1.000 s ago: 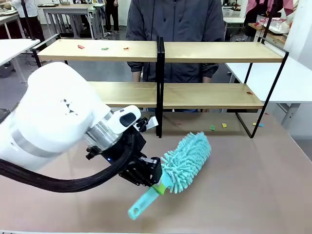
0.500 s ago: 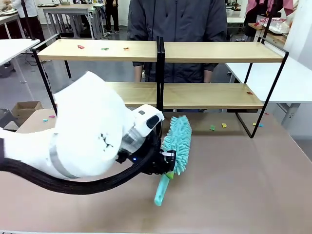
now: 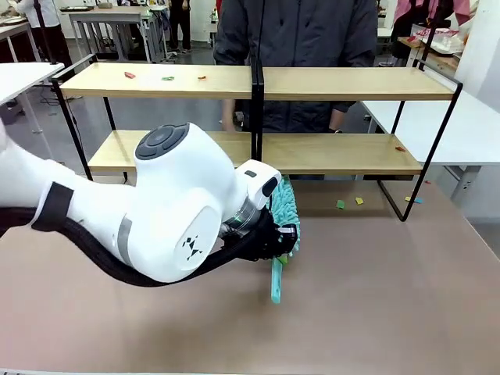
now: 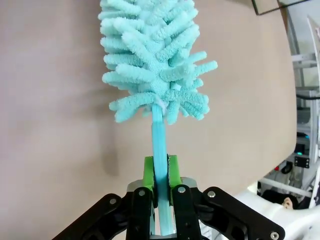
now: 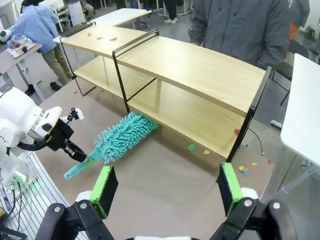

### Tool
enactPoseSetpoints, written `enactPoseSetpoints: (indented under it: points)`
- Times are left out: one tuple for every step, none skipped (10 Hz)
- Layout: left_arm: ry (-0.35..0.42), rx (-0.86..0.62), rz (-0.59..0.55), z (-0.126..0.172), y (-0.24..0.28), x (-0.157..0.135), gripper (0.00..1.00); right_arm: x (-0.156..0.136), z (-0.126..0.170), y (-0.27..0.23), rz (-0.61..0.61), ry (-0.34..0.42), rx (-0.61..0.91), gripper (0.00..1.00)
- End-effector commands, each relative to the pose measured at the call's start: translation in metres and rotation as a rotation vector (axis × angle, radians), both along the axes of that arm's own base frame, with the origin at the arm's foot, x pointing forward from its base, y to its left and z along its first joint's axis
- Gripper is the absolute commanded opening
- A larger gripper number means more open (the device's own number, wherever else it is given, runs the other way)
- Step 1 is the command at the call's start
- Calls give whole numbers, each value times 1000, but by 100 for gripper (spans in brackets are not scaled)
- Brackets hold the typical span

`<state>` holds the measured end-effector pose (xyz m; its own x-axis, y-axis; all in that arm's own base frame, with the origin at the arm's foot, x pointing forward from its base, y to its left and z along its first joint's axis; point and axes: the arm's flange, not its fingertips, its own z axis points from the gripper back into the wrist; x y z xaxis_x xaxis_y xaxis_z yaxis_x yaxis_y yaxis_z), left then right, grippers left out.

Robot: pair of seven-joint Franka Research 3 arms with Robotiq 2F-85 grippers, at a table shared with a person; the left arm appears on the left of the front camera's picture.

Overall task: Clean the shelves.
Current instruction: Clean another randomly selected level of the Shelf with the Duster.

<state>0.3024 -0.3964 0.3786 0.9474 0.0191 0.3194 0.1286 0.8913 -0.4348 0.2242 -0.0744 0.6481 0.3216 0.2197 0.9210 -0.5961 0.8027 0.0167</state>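
The shelves stand across the far side of the table, two light-wood boards on a black frame. Small coloured scraps lie on the top board's left part. My left gripper is shut on the handle of a teal fluffy duster, whose head points toward the lower board near the central upright. In the left wrist view the green pads clamp the thin handle below the duster head. From the right wrist I see the duster in front of the shelves, and my right gripper hangs open above the table.
A person stands behind the shelves. More scraps lie on the brown table near the rack's right foot, and one red scrap sits on the lower board's right end. White tables flank the area.
My left arm has swung in toward the shelves. The duster has turned from lying slanted to the right to pointing its head at the lower board, handle toward me.
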Motion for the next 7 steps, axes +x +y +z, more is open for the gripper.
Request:
enactPoseSetpoints:
  points:
    - [-10,25,53,-3,-39,14,0,0,0,0,10,-5,7,100]
    - [24,46,59,-10,-46,26,0,0,0,0,10,-5,7,100]
    - [27,62,75,-16,-53,40,0,0,0,0,10,-5,7,100]
    - [8,63,57,-20,-60,56,0,0,0,0,10,-5,7,100]
    - [-4,68,60,-22,-65,71,0,0,0,0,10,-5,7,100]
    - [2,81,61,-26,-67,82,0,0,0,0,10,-5,7,100]
    - [16,92,50,-31,-70,88,0,0,0,0,10,-5,7,100]
